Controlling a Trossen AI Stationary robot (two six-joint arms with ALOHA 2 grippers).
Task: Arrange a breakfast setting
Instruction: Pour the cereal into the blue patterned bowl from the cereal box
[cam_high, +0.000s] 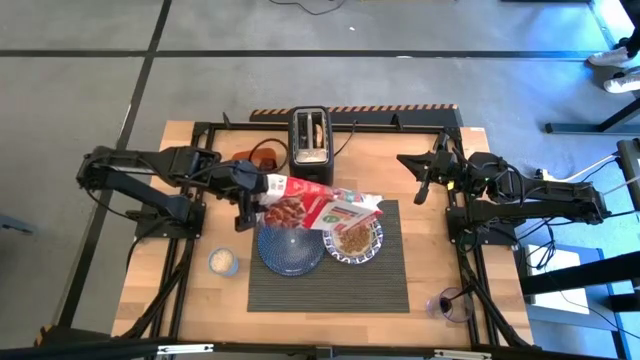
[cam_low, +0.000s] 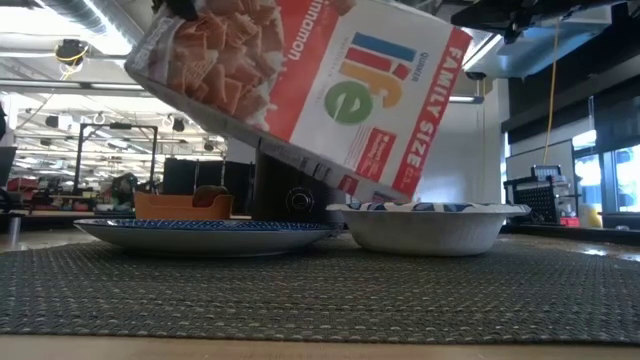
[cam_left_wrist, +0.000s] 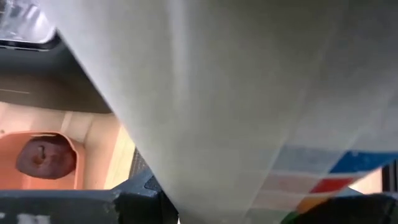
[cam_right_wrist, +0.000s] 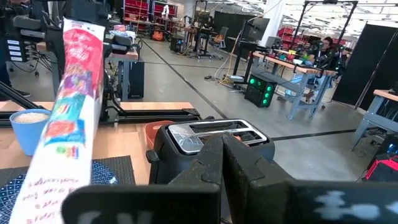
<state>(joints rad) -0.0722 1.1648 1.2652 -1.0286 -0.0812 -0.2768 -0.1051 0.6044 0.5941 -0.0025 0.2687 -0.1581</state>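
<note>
Pouring stage: mat laid mid-table, plate and bowl side by side on it, bowl already holding cereal. Spoon and jar not identifiable. Bagel sits in the orange tub, off the mat. Left gripper clamps the cereal box over the plate; box long axis runs left-right, tilted, mouth down toward the bowl. Right gripper clenched, empty, parked right of the toaster.
</note>
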